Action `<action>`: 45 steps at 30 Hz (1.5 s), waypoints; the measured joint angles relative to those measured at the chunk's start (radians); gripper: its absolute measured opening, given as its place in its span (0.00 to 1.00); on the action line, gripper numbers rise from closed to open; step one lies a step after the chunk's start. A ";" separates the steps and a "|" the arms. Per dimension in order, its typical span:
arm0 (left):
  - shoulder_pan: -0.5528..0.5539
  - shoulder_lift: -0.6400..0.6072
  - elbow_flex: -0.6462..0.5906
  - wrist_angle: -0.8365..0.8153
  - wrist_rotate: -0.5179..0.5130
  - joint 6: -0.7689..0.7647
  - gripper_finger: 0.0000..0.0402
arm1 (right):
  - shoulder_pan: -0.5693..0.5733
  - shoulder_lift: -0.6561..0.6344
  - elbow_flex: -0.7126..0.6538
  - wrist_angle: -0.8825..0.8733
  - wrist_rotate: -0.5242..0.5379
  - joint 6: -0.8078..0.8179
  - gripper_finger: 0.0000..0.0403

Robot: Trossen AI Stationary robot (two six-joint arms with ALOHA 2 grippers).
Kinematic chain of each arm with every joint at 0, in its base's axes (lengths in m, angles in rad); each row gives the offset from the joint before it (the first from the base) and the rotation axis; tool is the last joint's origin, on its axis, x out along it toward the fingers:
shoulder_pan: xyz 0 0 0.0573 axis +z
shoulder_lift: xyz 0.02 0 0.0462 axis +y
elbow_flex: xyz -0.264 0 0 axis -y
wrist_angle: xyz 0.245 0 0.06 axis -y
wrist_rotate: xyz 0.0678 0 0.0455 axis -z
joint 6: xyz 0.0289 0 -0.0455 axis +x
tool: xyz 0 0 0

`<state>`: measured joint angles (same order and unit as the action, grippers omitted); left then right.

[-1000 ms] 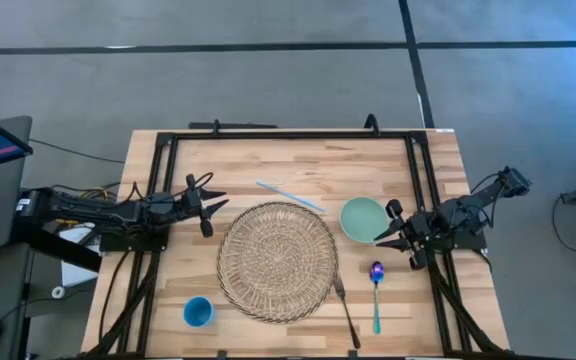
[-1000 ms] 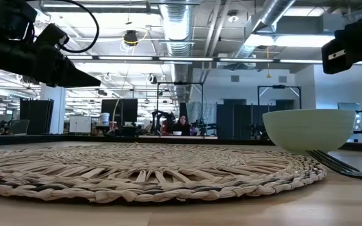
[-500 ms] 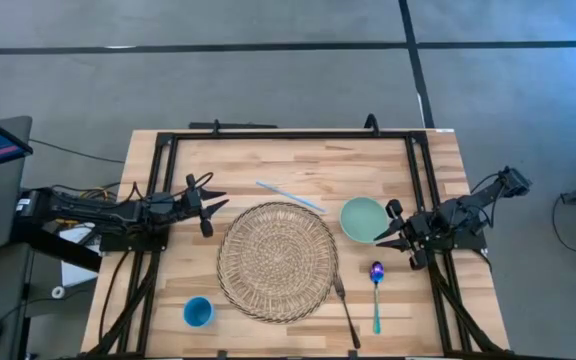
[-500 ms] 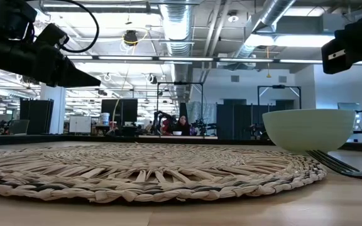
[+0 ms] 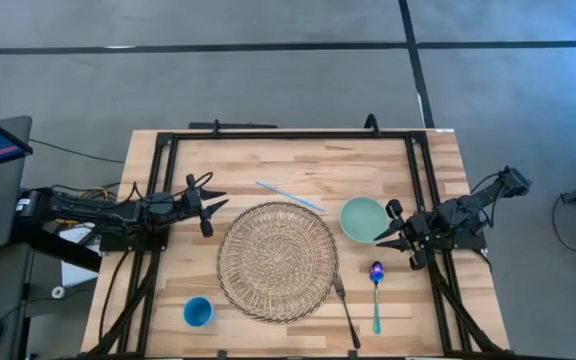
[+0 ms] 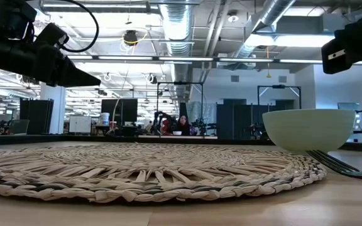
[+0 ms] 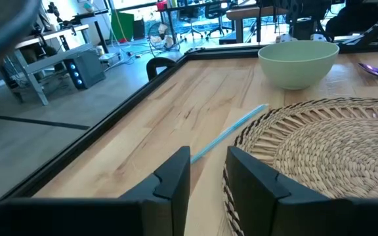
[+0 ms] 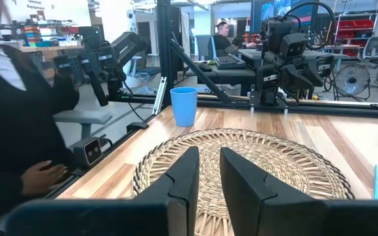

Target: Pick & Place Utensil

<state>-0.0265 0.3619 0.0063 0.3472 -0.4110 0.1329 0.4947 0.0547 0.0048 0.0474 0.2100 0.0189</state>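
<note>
Nothing moved, purple-bowled teal-handled spoon (image 5: pixel 376 293) beside fork (image 5: pixel 345 307), untouched

Right gripper (image 8: pixel 207 172) in foreground, two dark fingers (image 8: pixel 184 172) narrowly apart, nothing between them. Beyond fingers: round woven placemat (image 8: pixel 254 157) on wooden table (image 8: pixel 366 137). Blue cup (image 8: pixel 184 105) upright past placemat's far edge. Left arm (image 8: pixel 281 56) at table's far side, facing camera. Light blue straw (image 8: pixel 377 177) partly visible at frame edge. Person in dark top beside table, hand (image 8: pixel 42 177) near table edge.
</note>
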 joint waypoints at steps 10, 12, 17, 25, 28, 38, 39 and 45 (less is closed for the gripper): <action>0.000 0.000 0.000 0.006 0.000 0.000 0.25 | 0.000 0.000 0.000 0.000 0.000 0.000 0.14; 0.000 0.000 0.000 0.009 0.000 0.000 0.25 | 0.000 0.000 0.000 0.000 0.000 0.000 0.14; 0.000 0.000 0.000 0.038 0.000 -0.018 0.25 | 0.000 0.000 0.000 0.000 0.000 0.000 0.14; 0.000 0.000 0.000 0.171 0.015 -0.071 0.25 | 0.000 0.000 0.000 0.000 0.000 0.000 0.14; 0.000 0.000 0.000 0.239 0.118 -0.088 0.25 | 0.000 0.000 0.000 0.000 0.000 0.000 0.14; -0.010 0.072 0.163 0.245 0.350 -0.216 0.25 | 0.000 0.000 0.000 0.000 0.000 0.000 0.14; -0.017 0.098 0.200 0.219 0.362 -0.205 0.25 | 0.000 0.000 0.000 0.000 0.000 0.000 0.14; -0.069 0.293 0.424 -0.019 0.314 -0.106 0.25 | 0.000 0.000 0.000 0.000 0.000 0.000 0.14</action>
<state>-0.0952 0.6547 0.4299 0.3283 -0.0973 0.0274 0.4948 0.0549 0.0047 0.0475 0.2100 0.0188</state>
